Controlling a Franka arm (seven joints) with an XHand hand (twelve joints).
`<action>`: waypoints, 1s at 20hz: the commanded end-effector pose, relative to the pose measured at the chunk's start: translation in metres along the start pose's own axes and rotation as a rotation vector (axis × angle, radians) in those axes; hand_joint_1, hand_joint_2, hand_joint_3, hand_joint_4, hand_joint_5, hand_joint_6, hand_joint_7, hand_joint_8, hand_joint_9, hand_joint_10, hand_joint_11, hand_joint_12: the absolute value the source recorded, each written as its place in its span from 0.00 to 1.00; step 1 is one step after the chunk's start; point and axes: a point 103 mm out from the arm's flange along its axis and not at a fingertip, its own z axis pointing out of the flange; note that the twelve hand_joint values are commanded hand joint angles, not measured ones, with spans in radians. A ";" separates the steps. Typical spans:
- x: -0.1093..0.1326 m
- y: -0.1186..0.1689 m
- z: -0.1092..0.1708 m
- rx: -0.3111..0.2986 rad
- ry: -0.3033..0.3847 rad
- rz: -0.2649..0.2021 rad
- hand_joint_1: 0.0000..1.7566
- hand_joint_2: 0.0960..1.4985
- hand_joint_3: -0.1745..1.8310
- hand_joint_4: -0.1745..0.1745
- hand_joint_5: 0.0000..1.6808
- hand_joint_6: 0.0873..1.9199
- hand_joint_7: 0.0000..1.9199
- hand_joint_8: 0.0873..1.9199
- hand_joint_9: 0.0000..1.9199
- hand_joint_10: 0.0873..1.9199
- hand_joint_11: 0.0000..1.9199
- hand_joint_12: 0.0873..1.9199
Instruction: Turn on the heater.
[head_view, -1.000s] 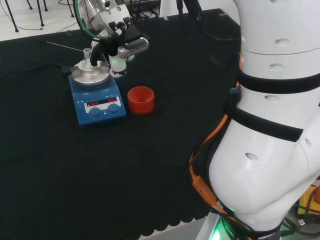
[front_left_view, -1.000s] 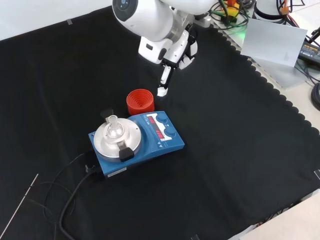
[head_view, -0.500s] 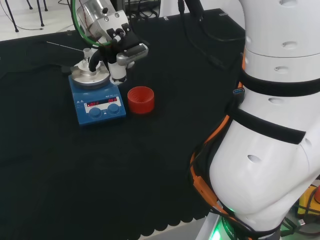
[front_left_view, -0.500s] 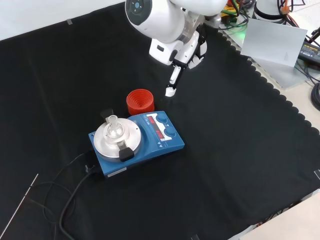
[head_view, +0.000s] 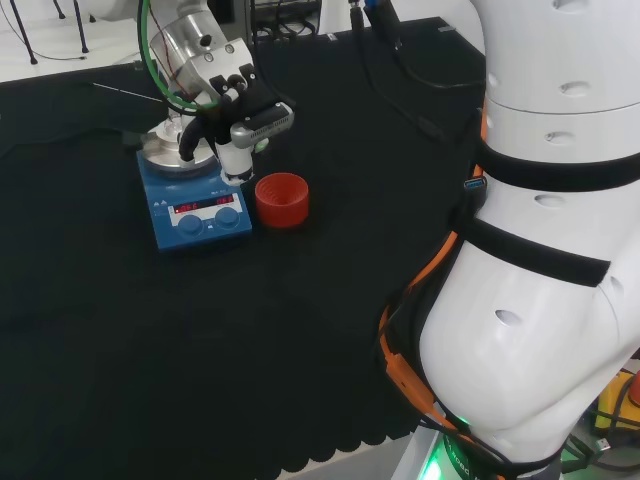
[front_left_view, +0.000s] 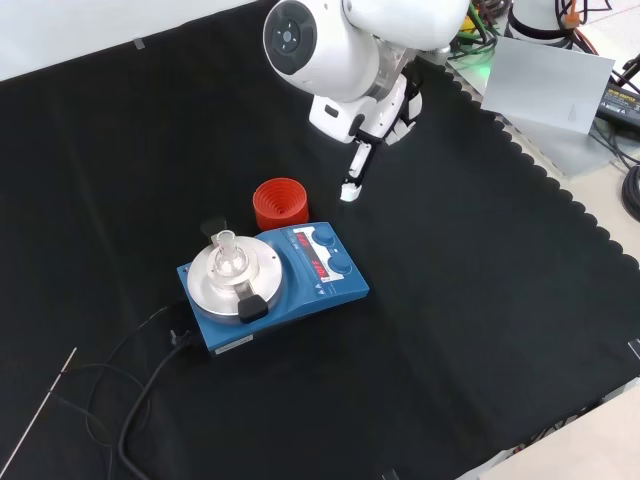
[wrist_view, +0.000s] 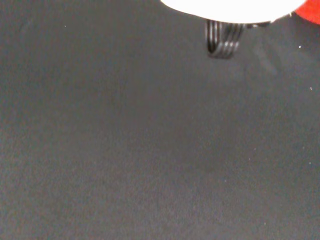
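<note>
Black cloth (front_left_view: 480, 300): one heater (front_left_view: 272, 283), one red ring (front_left_view: 279, 203).

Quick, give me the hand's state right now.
Black and white hand: holding nothing, one finger pointing down at a slant above the black cloth, beside the red ribbed ring stand; the other fingers look curled in, though that is hard to tell.

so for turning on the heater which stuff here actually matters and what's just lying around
Part of the job:
- blue heater with its two front knobs
- the hand, one of its fingers pointing down beside the heater

Just lying about:
- red ribbed stand
- small glass flask on the heater's plate
- thin rod on the cloth
</note>
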 end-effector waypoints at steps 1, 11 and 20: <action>0.002 0.019 0.009 0.020 -0.006 -0.019 0.84 0.34 0.70 0.52 0.07 0.00 0.84 1.00 0.94 0.83 0.89 0.76; 0.001 0.047 0.013 0.034 -0.004 -0.029 0.84 0.34 0.70 0.51 0.08 0.00 0.84 1.00 0.94 0.83 0.89 0.76; -0.002 0.063 0.023 0.064 -0.003 -0.028 0.84 0.34 0.70 0.51 0.08 0.00 0.84 1.00 0.94 0.82 0.89 0.76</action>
